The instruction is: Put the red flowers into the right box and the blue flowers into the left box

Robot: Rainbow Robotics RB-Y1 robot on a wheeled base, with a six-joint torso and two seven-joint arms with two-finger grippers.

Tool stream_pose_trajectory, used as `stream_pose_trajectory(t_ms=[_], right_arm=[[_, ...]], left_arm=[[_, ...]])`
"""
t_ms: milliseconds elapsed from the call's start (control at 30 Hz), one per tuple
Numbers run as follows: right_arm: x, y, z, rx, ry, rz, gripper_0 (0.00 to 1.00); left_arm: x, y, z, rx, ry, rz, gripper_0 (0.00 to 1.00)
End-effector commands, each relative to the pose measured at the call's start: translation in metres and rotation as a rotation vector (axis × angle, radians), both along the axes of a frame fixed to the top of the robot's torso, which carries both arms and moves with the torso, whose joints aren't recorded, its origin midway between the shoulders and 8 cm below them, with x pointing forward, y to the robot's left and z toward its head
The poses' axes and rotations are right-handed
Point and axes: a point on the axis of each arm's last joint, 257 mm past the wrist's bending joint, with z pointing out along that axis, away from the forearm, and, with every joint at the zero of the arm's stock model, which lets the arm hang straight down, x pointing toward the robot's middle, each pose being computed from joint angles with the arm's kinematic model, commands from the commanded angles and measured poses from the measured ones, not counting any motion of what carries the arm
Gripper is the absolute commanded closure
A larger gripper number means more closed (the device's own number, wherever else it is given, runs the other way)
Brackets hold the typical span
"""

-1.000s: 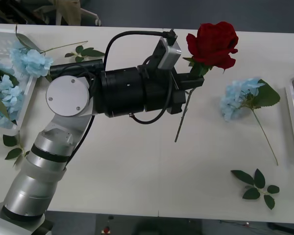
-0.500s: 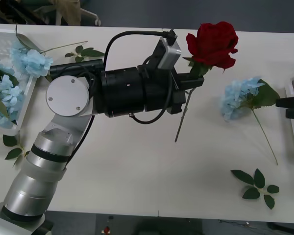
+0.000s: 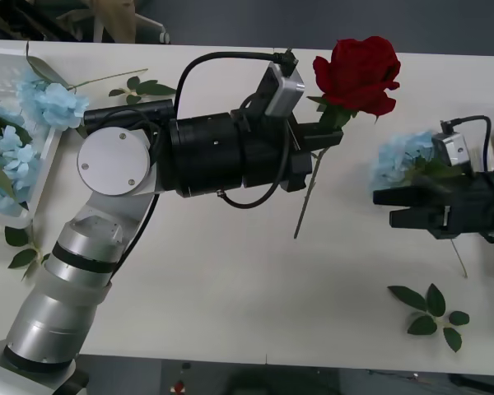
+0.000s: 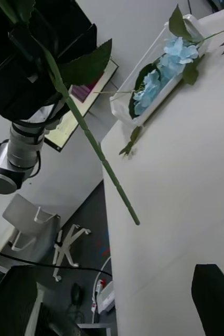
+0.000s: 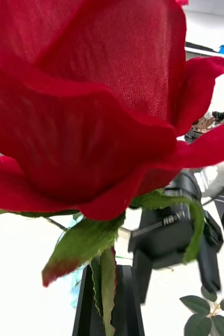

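The red rose (image 3: 358, 74) is held above the middle of the table (image 3: 214, 280), its bloom up and toward the far side and its thin green stem slanting down toward the near side without reaching the tabletop. The left gripper (image 3: 321, 138) is clamped on the stem just below the bloom, among the leaves; in the left wrist view the bloom (image 5: 85, 100) sits right above the black fingers (image 5: 109, 304) pressed together on the stem. The right gripper (image 3: 385, 207) is at the right of the table, its two black fingers apart and pointing left toward the hanging stem, with nothing between them. It lies over a blue flower (image 3: 399, 160) resting on the table, whose stem runs to the near right. At the far left, the left box (image 3: 33, 177) holds more blue flowers (image 3: 8, 156), one cluster lying across its rim. A leaf sprig (image 3: 432, 311) lies near the table's near right edge.
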Motion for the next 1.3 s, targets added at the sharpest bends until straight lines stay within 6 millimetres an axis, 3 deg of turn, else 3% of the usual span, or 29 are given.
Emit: stream_pose_trajectory(t_ms=[33, 300, 633, 800, 867, 933, 967, 1300], right_arm=[[-0.002, 0.029, 0.020, 0.079, -0.022, 0.042, 0.13], [-0.004, 0.088, 0.029, 0.198, -0.030, 0.068, 0.13], [-0.003, 0.139, 0.030, 0.231, -0.047, 0.096, 0.14], [0.001, 0.155, 0.031, 0.237, -0.057, 0.092, 0.41], [0.003, 0.159, 0.031, 0.236, -0.060, 0.087, 0.63], [0.007, 0.161, 0.031, 0.226, -0.068, 0.078, 0.92], [0.008, 0.163, 0.031, 0.225, -0.070, 0.077, 0.97], [0.012, 0.169, 0.027, 0.207, -0.072, 0.064, 1.00]], left_arm=[[-0.006, -0.003, 0.023, -0.018, -0.050, -0.017, 1.00], [-0.006, -0.003, 0.023, -0.018, -0.050, -0.017, 1.00], [-0.006, -0.003, 0.023, -0.018, -0.050, -0.017, 1.00], [-0.006, -0.003, 0.023, -0.018, -0.050, -0.017, 1.00], [-0.006, -0.003, 0.023, -0.018, -0.050, -0.017, 1.00], [-0.006, -0.003, 0.023, -0.018, -0.050, -0.017, 1.00], [-0.006, -0.003, 0.023, -0.018, -0.050, -0.017, 1.00], [-0.006, -0.003, 0.023, -0.018, -0.050, -0.017, 1.00]])
